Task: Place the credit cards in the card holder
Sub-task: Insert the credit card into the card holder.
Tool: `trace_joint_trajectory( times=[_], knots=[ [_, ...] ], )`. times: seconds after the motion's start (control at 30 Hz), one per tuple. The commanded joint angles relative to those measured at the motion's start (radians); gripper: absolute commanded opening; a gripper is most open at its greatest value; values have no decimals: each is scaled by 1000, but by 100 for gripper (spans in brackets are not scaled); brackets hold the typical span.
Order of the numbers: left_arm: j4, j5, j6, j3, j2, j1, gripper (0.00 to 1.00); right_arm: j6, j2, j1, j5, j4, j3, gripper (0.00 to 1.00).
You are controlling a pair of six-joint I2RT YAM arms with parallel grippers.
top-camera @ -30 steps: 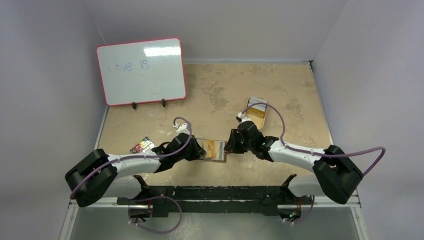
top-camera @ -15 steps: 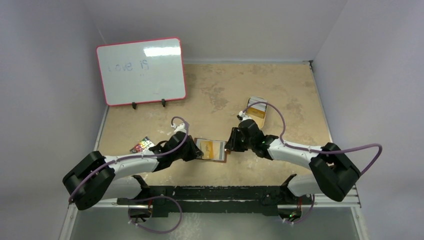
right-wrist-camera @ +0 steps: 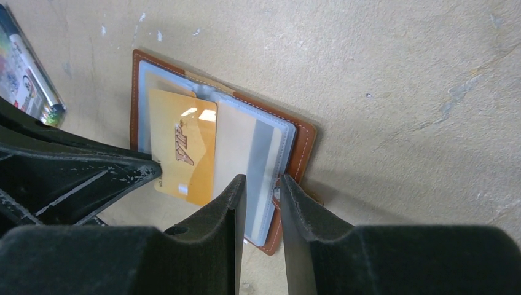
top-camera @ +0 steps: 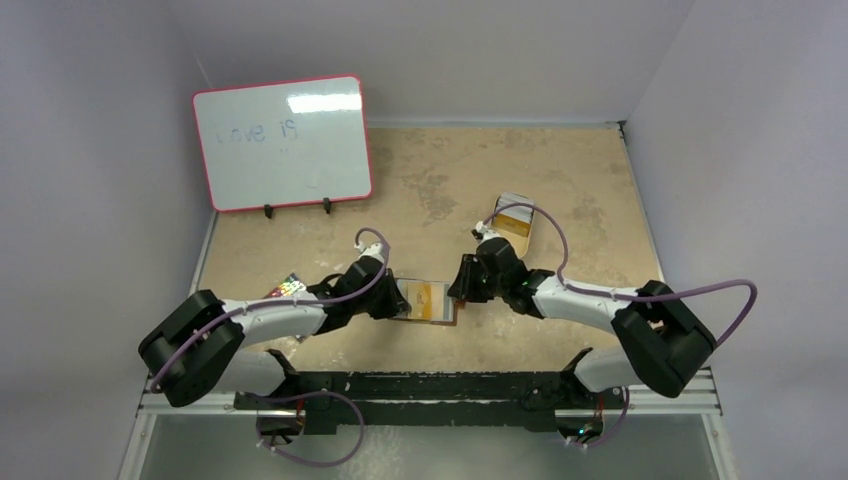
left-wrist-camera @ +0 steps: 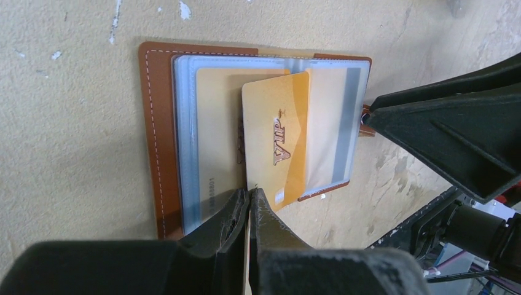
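Note:
The brown card holder (top-camera: 441, 320) lies open on the table between both arms. It also shows in the left wrist view (left-wrist-camera: 156, 135) and the right wrist view (right-wrist-camera: 302, 144). My left gripper (left-wrist-camera: 249, 193) (top-camera: 399, 300) is shut on the near edge of a gold VIP card (left-wrist-camera: 276, 132) (right-wrist-camera: 184, 150), whose far end lies in a clear sleeve. A pale gold card (left-wrist-camera: 212, 123) sits in the left sleeve, and a white card with a grey stripe (left-wrist-camera: 332, 123) (right-wrist-camera: 249, 153) in the right one. My right gripper (right-wrist-camera: 263, 181) (top-camera: 459, 294) is narrowly closed over the holder's right edge at its snap tab.
A red-framed whiteboard (top-camera: 283, 142) stands at the back left. A tan oval tin (top-camera: 518, 218) lies behind the right arm. A colourful marker pack (top-camera: 285, 291) (right-wrist-camera: 24, 70) lies left of the left gripper.
My left gripper drew back a little to the left, then came forward to the right again with the gold card. The right gripper edged slightly left at the holder's edge.

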State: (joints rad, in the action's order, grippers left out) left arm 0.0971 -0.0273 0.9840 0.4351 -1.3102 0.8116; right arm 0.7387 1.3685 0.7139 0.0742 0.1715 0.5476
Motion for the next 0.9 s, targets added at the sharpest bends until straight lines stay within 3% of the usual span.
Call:
trace_joint_trajectory(
  times=[0.0, 0.6, 0.87],
  knots=[
    [-2, -18, -69, 52, -28, -3, 0, -16, 26, -2, 13, 41, -13, 29],
    [101, -9, -4, 58, -114, -4, 0, -4, 89, -4, 41, 100, -45, 30],
    [151, -75, -6, 55, -145, -3, 0, 17, 58, -4, 47, 96, -51, 30]
  ],
)
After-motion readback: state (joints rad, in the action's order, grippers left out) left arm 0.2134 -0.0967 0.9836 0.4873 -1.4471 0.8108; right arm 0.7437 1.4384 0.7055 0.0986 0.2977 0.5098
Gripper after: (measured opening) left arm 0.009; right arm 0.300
